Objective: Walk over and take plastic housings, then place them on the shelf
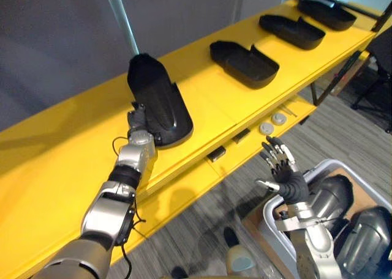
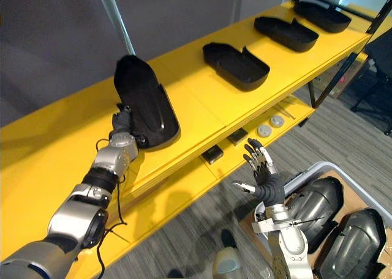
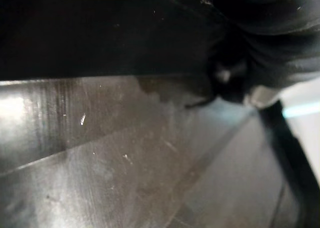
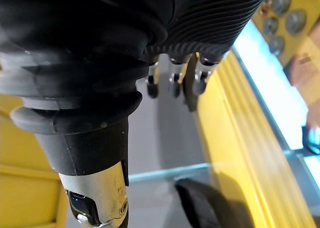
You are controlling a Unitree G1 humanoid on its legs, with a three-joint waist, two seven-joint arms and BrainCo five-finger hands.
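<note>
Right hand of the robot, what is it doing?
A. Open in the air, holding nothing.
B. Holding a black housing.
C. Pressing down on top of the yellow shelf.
A: the right hand has straight, spread fingers with nothing in them, out in front of the yellow shelf.

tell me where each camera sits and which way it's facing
left eye view: on the head, looking down at the yellow shelf; left hand at the base of the black housing, right hand open by the grey bin.
right eye view: head's other eye, same scene and arms, slightly aside.
left wrist view: left wrist, close against a dark glossy surface, likely that housing.
right wrist view: right wrist, looking past its ribbed cover and fingers along the shelf edge.
</note>
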